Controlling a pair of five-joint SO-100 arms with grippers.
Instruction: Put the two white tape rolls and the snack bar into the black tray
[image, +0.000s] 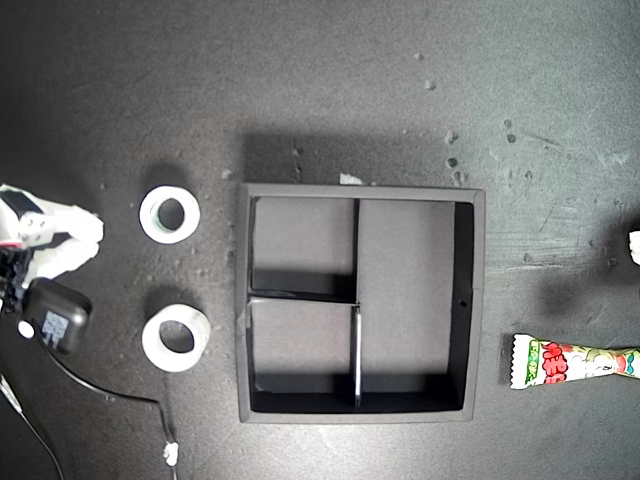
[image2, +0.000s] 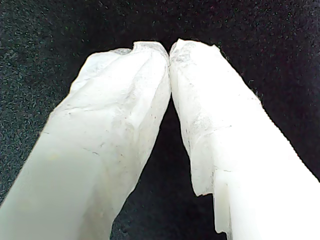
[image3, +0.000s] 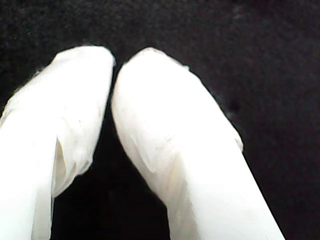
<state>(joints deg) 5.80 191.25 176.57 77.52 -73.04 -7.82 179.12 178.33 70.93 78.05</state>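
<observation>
Both our tools, first (image2: 170, 50) and second (image3: 114, 62), pressed together, empty. Risk: snack bar (image: 572, 362) at frame edge, slippery wrapper may slide when pinched.

On my dark table (image: 330, 80) sits the tray (image: 478, 300). Two rolls (image: 169, 215) (image: 175, 338) lie beside its wall towards the exterior view's left; the bar (image: 570, 362) lies off its opposite wall.

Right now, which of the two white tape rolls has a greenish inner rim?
The upper tape roll in the exterior view, level with the black tray's top edge. The lower tape roll is plain white inside.
</observation>
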